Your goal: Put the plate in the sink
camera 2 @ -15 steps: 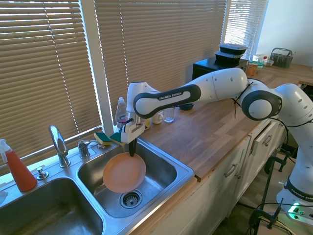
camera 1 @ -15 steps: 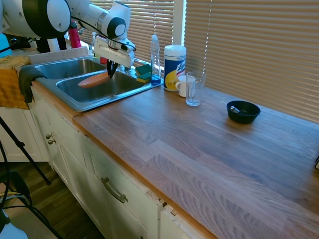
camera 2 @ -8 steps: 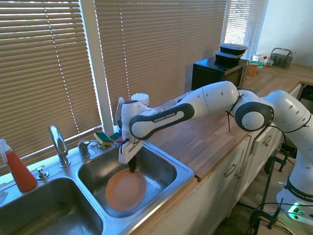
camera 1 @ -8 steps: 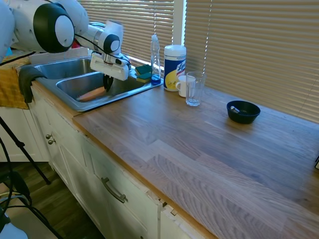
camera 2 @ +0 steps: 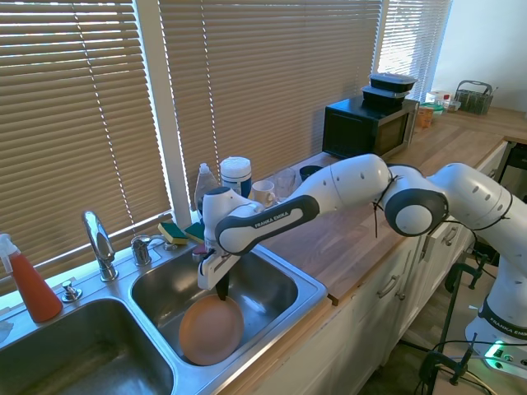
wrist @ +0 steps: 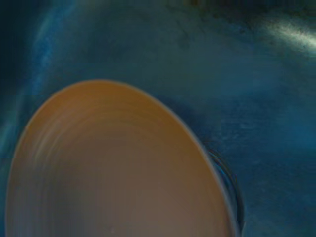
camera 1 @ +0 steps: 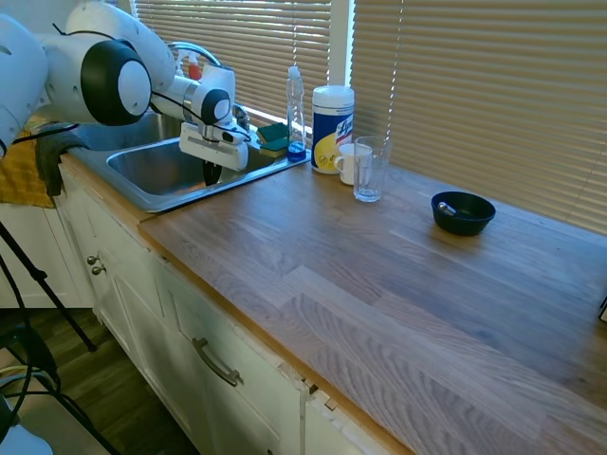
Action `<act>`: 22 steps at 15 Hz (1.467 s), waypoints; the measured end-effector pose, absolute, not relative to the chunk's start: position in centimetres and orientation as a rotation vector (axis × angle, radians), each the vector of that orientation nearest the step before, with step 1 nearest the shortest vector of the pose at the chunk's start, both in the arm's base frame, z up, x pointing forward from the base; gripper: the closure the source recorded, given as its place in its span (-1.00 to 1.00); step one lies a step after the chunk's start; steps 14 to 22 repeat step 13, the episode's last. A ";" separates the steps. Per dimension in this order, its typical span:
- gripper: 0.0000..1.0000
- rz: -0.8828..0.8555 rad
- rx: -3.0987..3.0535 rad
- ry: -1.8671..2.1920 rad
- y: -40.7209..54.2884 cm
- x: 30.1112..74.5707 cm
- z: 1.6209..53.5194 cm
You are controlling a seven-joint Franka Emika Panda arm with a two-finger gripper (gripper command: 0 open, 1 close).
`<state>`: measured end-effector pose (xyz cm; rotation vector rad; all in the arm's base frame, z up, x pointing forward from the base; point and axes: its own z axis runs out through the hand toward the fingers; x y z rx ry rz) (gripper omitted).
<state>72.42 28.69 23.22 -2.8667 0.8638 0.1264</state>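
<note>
The terracotta-orange plate [camera 2: 211,331] stands tilted low in the right basin of the steel sink [camera 2: 272,284], over the drain. My gripper [camera 2: 222,288] reaches down into that basin and is shut on the plate's upper rim. From the first exterior view the gripper [camera 1: 211,174] dips behind the sink [camera 1: 142,197] front rim, which hides the plate there. In the wrist view the plate [wrist: 113,173] fills the lower left, blurred, with the basin floor around it.
A chrome faucet [camera 2: 98,242] and a red spray bottle [camera 2: 31,285] stand behind the left basin. Sponges [camera 1: 273,137], a soap bottle [camera 1: 296,112], a wipes canister [camera 1: 332,116], a mug [camera 1: 347,163], a glass [camera 1: 370,169] and a dark blue bowl [camera 1: 463,212] line the counter.
The gripper has carried the plate from above the basin down into it and toward its front wall. The plate has tipped steeper and dropped out of the first exterior view.
</note>
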 end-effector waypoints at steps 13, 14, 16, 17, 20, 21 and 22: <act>-1.00 0.077 -2.859 0.856 28.3 72.6 27.9; -1.00 0.077 -2.859 0.856 28.3 72.6 27.9; -1.00 0.077 -2.859 0.856 28.3 72.6 27.9; -1.00 0.077 -2.859 0.856 28.3 72.6 27.9; -1.00 0.077 -2.859 0.856 28.3 72.6 27.9; -1.00 0.077 -2.859 0.856 28.3 72.6 27.9; -1.00 0.077 -2.859 0.856 28.3 72.6 27.9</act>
